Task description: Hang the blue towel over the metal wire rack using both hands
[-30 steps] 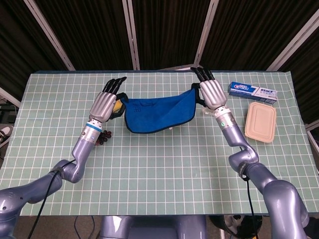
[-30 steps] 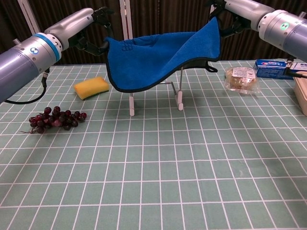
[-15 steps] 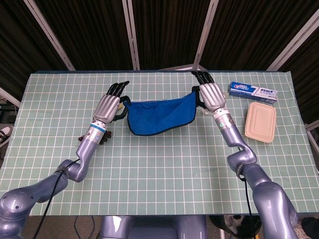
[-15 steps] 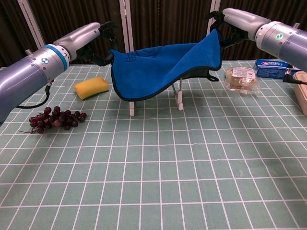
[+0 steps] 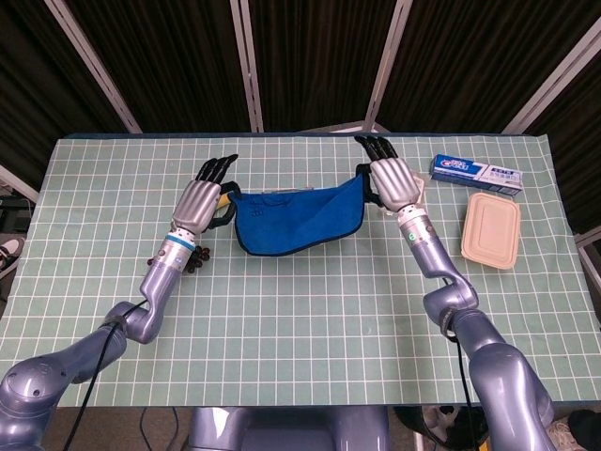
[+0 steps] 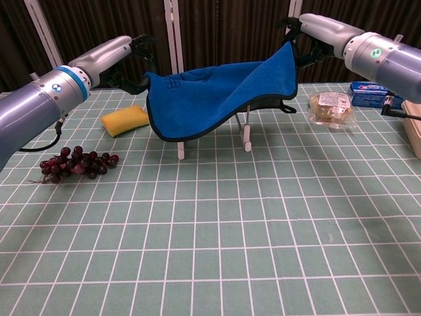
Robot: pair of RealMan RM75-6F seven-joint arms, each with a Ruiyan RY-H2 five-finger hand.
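The blue towel (image 5: 296,222) (image 6: 207,99) sags in the middle, stretched between both hands above the metal wire rack (image 6: 246,135), whose white feet show under the cloth. My left hand (image 5: 202,199) (image 6: 131,56) grips the towel's left corner. My right hand (image 5: 392,180) (image 6: 306,33) holds the right corner higher up. The towel's middle drapes over the rack top and hides most of it; in the head view the rack is barely seen.
A yellow sponge (image 6: 125,120) and a bunch of dark grapes (image 6: 75,162) lie at the left. A wrapped bun (image 6: 332,108), a toothpaste box (image 5: 475,172) and a beige lidded container (image 5: 491,230) sit at the right.
Both hands have come down a little with the towel, which still sags over the rack. Both grips are unchanged.
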